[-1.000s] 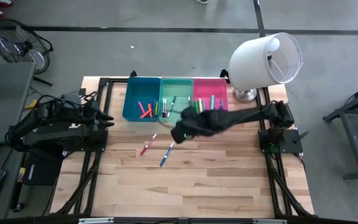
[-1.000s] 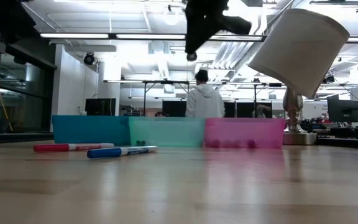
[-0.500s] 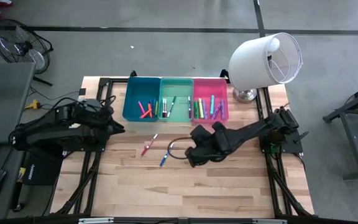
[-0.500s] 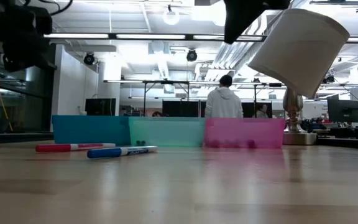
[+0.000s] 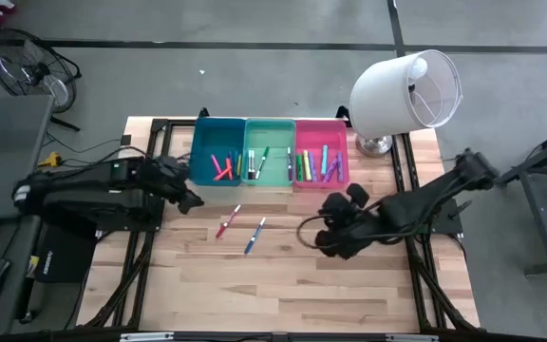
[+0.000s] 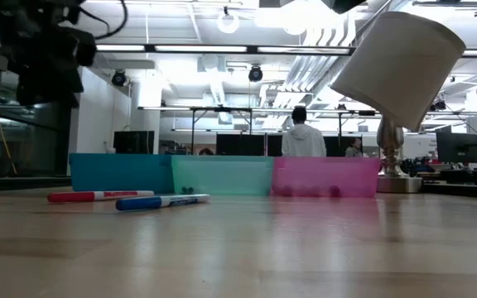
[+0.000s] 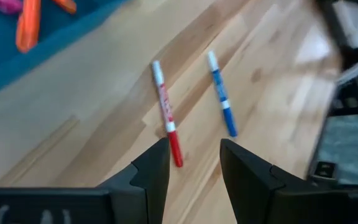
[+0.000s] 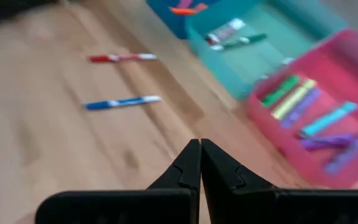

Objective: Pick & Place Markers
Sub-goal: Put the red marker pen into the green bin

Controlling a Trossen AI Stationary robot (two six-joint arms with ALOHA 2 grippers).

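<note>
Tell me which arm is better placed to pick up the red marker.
Left. The left gripper is open with the red marker just ahead; the right gripper is shut and farther off.

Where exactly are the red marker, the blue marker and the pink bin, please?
red marker [image 7: 165, 109], left wrist view, middle of its barrel.
blue marker [image 7: 221, 102], left wrist view, middle of its barrel.
pink bin [image 6: 325, 175], low view, centre of its front wall.

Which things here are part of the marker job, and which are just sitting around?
Job:
red marker and blue marker, loose on the table
sorted markers in the bins
blue bin, mint bin, pink bin
left tool, open, pointing at the red marker
right tool, shut

Not job:
white lamp
floor fan
</note>
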